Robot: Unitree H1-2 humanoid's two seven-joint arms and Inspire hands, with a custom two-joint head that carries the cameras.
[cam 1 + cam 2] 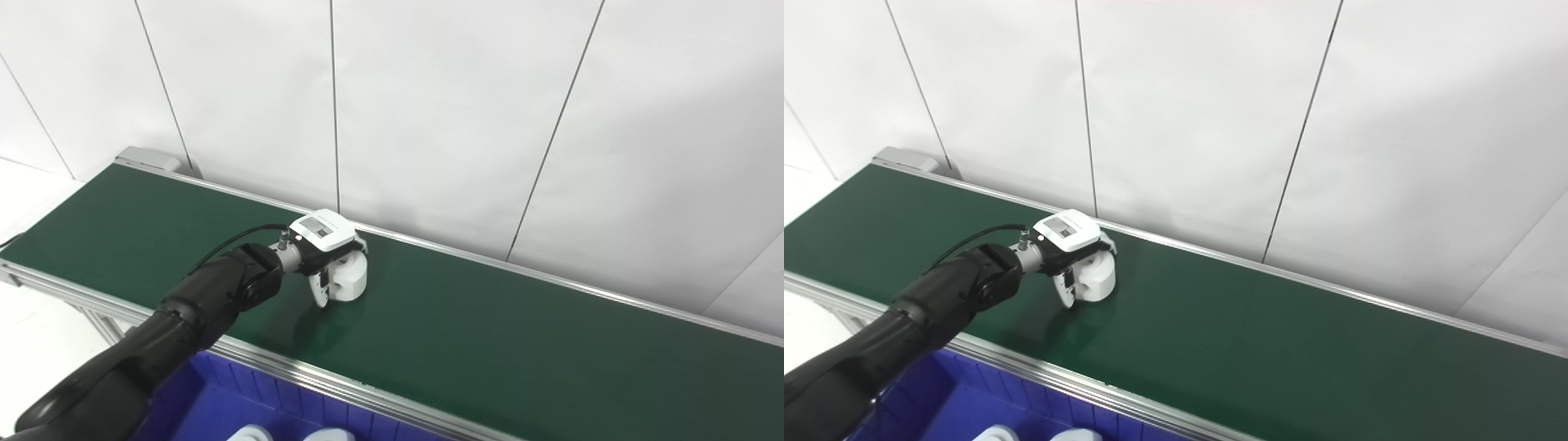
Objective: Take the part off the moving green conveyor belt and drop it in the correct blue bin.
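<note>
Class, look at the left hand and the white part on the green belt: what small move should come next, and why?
Probably lift. The left hand is wrapped over the white part, which sits on the green belt. The blue bin lies at the near edge, so raising the part clear comes first.

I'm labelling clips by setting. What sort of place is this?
Probably a factory-style sorting cell or lab mock-up: a green conveyor belt along a white panelled wall, a blue bin below, and the left hand on a white part.
</note>
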